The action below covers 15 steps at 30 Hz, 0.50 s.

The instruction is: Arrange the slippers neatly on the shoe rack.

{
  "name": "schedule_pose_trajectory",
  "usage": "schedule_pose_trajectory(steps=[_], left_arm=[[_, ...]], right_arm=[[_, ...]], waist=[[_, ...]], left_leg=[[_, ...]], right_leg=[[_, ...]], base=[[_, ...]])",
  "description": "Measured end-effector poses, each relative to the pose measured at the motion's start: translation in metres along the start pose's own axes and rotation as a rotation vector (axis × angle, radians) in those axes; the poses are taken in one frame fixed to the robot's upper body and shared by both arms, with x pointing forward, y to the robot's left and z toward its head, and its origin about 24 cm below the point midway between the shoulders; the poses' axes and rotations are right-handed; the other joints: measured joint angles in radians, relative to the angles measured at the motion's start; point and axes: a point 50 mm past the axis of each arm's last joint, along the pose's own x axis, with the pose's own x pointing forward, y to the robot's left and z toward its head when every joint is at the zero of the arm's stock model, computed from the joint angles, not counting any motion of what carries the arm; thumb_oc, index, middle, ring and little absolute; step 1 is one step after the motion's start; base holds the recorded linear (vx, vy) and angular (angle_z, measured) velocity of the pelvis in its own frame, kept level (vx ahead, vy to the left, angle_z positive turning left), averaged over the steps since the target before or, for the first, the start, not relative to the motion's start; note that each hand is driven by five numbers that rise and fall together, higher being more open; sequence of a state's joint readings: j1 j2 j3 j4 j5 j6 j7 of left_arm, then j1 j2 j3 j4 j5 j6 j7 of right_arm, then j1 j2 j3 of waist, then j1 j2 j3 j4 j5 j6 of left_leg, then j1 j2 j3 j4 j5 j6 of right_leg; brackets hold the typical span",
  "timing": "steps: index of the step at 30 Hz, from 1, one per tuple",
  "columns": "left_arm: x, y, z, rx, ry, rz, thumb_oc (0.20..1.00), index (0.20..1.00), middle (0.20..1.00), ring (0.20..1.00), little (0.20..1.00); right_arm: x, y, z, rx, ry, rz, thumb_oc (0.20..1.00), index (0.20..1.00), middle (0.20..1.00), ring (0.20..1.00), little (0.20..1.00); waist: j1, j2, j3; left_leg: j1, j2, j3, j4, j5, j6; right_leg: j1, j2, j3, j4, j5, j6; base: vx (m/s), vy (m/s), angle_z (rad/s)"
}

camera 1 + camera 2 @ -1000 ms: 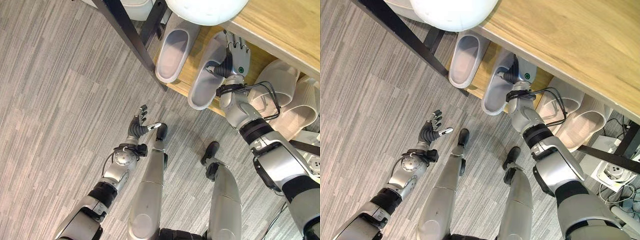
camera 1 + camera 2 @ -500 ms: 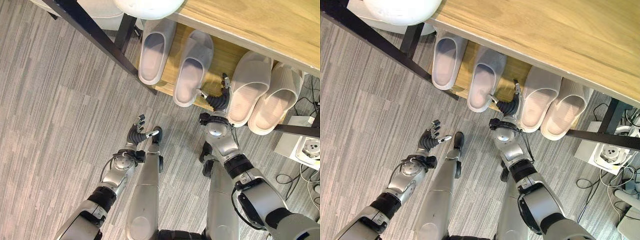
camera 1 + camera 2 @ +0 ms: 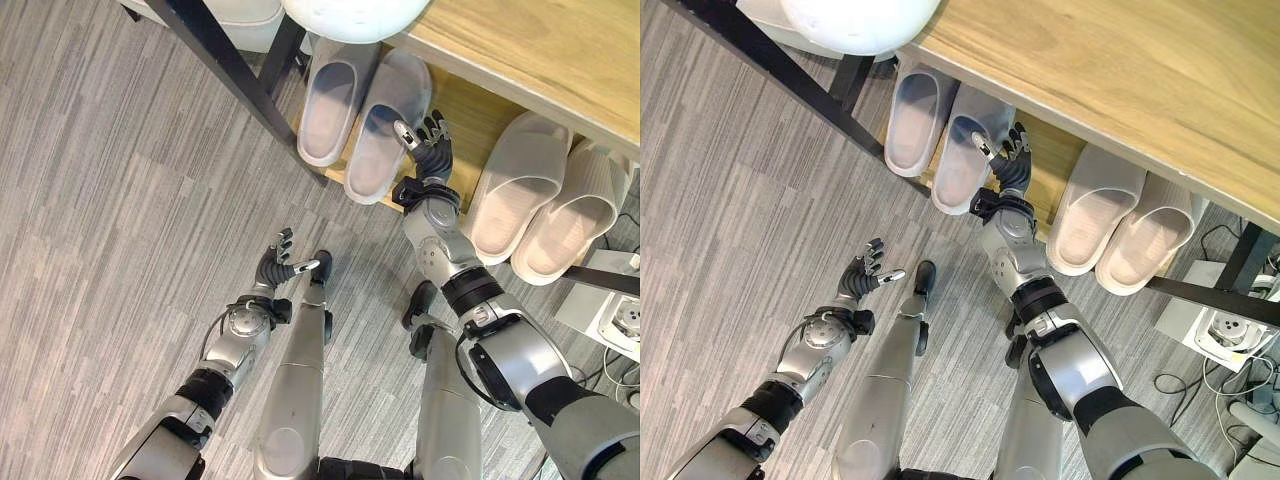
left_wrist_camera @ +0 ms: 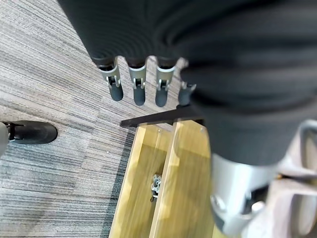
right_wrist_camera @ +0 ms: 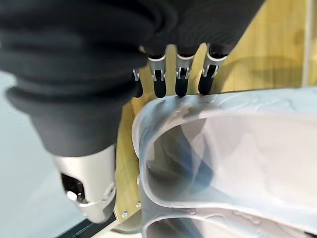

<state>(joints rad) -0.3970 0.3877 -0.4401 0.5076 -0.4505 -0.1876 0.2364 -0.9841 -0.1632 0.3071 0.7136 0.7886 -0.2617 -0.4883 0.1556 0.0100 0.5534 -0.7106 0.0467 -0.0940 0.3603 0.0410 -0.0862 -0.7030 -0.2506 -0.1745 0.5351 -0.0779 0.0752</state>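
Note:
Four slippers lie on the low wooden shelf (image 3: 470,115) of the shoe rack. Two grey ones (image 3: 335,95) (image 3: 385,125) sit side by side on the left, and two cream ones (image 3: 510,200) (image 3: 570,225) on the right. My right hand (image 3: 432,155) is open in the gap between the pairs, with its thumb at the right edge of the second grey slipper. In the right wrist view its straight fingertips (image 5: 181,87) reach just past a pale slipper's rim (image 5: 198,144). My left hand (image 3: 278,268) hangs open over the floor, holding nothing, its fingers (image 4: 136,87) relaxed.
A black frame leg (image 3: 240,80) runs slantwise at the rack's left end. The wooden top board (image 3: 530,40) overhangs the shelf. A white round object (image 3: 340,15) stands at the top edge. A white socket strip (image 3: 625,315) lies on the floor at the right.
A second ago my right hand rested on the second grey slipper, which stuck out over the shelf edge. It then drew back to the edge, and now reaches in beside that slipper. The camera also shifted.

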Motion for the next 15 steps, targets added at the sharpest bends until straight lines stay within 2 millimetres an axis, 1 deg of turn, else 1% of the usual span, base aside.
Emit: schedule_pose_trajectory(steps=[2, 4, 8, 9, 12, 13, 14, 15], left_arm=[[0.002, 0.0, 0.002, 0.005, -0.001, -0.001, 1.0, 1.0, 1.0, 1.0, 1.0], [0.003, -0.001, 0.002, 0.006, -0.002, -0.004, 1.0, 1.0, 1.0, 1.0, 1.0], [0.0, -0.006, -0.002, 0.018, 0.014, -0.029, 1.0, 1.0, 1.0, 1.0, 1.0], [0.0, -0.005, -0.003, 0.016, 0.018, -0.027, 1.0, 1.0, 1.0, 1.0, 1.0], [-0.001, -0.003, -0.007, 0.015, 0.031, -0.019, 1.0, 1.0, 1.0, 1.0, 1.0], [-0.002, -0.003, -0.008, -0.004, 0.034, -0.006, 1.0, 1.0, 1.0, 1.0, 1.0], [-0.005, -0.002, -0.012, -0.023, 0.047, 0.01, 1.0, 1.0, 1.0, 1.0, 1.0], [-0.009, 0.0, -0.018, -0.024, 0.065, 0.019, 1.0, 1.0, 1.0, 1.0, 1.0]], right_arm=[[-0.002, 0.004, -0.004, 0.018, 0.019, 0.021, 1.0, 1.0, 1.0, 1.0, 1.0], [-0.001, 0.005, -0.002, 0.033, 0.025, 0.02, 1.0, 1.0, 1.0, 1.0, 1.0], [0.0, 0.003, -0.001, 0.025, 0.028, 0.017, 1.0, 1.0, 1.0, 1.0, 1.0], [0.001, 0.0, 0.0, -0.003, 0.021, 0.017, 1.0, 1.0, 1.0, 1.0, 1.0], [-0.002, -0.009, 0.0, -0.198, -0.016, 0.055, 1.0, 1.0, 1.0, 1.0, 1.0], [-0.01, -0.016, 0.002, -0.327, -0.068, 0.092, 1.0, 1.0, 1.0, 1.0, 1.0], [-0.017, -0.022, 0.0, -0.431, -0.104, 0.124, 1.0, 1.0, 1.0, 1.0, 1.0], [-0.024, -0.034, -0.001, -0.539, -0.134, 0.122, 1.0, 1.0, 1.0, 1.0, 1.0]], waist=[[-0.002, 0.0, 0.0], [0.0, 0.003, 0.0], [0.0, 0.005, 0.0], [0.0, 0.005, 0.0], [0.0, 0.005, 0.0], [-0.001, 0.005, 0.0], [-0.001, 0.005, -0.001], [-0.009, 0.006, -0.002]], left_leg=[[0.002, 0.001, -0.004, -0.004, 0.003, -0.004], [0.002, 0.001, -0.003, -0.006, 0.006, -0.006], [0.015, 0.001, -0.002, -0.022, 0.014, -0.005], [0.02, 0.002, -0.002, -0.024, 0.015, -0.005], [0.06, 0.002, 0.0, -0.043, 0.018, -0.003], [0.087, 0.003, 0.002, -0.062, 0.021, 0.0], [0.114, 0.002, 0.004, -0.081, 0.034, -0.001], [0.155, 0.005, 0.017, -0.113, 0.034, 0.002]], right_leg=[[0.0, 0.002, -0.003, 0.001, 0.0, 0.0], [0.0, 0.002, -0.005, 0.002, 0.0, 0.0], [0.005, 0.0, -0.003, 0.0, 0.0, -0.002], [0.009, 0.001, -0.002, 0.0, 0.001, -0.001], [0.045, 0.001, -0.003, -0.019, 0.001, -0.001], [0.07, 0.002, -0.005, -0.038, 0.003, -0.003], [0.097, 0.004, -0.008, -0.056, 0.021, 0.004], [0.134, 0.006, -0.007, -0.094, 0.025, 0.004]], base=[[0.01, -0.019, 0.0], [0.0, 0.0, 0.0], [0.0, 0.001, 0.01], [0.0, 0.0, 0.0], [-0.02, -0.002, 0.0], [-0.07, -0.011, -0.02], [-0.03, -0.041, -0.11], [0.08, -0.066, -0.16]])
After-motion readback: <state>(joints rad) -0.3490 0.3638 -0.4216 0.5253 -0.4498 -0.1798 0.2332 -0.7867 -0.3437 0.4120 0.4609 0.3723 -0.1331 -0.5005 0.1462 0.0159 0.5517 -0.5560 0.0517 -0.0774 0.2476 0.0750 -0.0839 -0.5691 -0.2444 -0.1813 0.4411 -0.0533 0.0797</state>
